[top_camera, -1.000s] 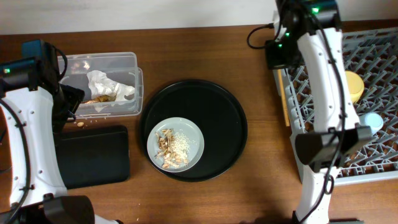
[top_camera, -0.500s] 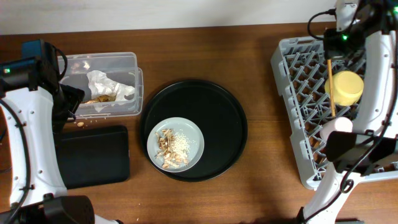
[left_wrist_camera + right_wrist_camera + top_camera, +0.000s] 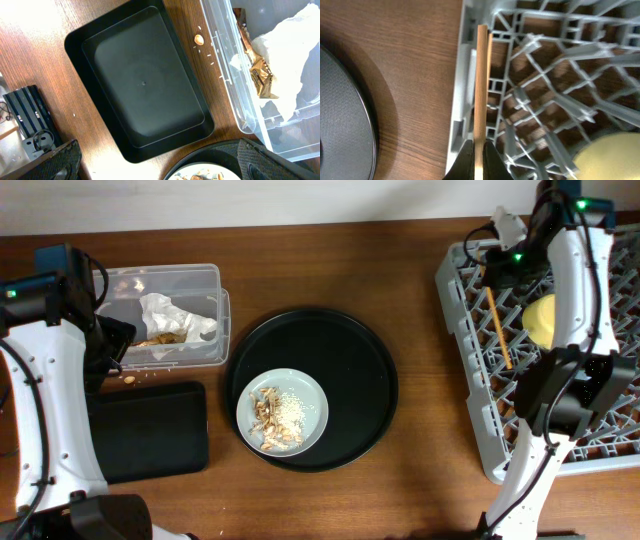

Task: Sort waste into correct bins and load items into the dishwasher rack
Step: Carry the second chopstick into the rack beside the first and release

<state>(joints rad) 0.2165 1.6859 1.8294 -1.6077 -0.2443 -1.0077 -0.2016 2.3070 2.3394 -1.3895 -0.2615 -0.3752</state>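
Note:
The pale grey plate (image 3: 312, 395) holds tan scraps (image 3: 272, 418) and sits on the round black tray (image 3: 365, 360). The crumpled wrapper (image 3: 172, 315) lies in the clear tub (image 3: 205, 280), and also shows in the left wrist view (image 3: 287, 47). The flat black tray (image 3: 150, 430) lies beside the tub. My left gripper (image 3: 165, 167) is open and empty above the tray and tub. My right gripper (image 3: 479, 162) is shut on wooden chopsticks (image 3: 498, 330) over the left part of the dishwasher rack (image 3: 455, 320). The yellow bowl (image 3: 540, 320) sits in the rack. The pink and blue cups are hidden.
One loose scrap (image 3: 199, 39) lies on the wood between the flat black tray (image 3: 145, 85) and the clear tub (image 3: 225, 85). In the right wrist view the rack's left wall (image 3: 465, 75) borders bare table, with the round tray's rim (image 3: 340, 120) at far left.
My right arm has swung the chopsticks from the rack's left edge rightward over the bowl, then back left over the rack. The left arm has not moved.

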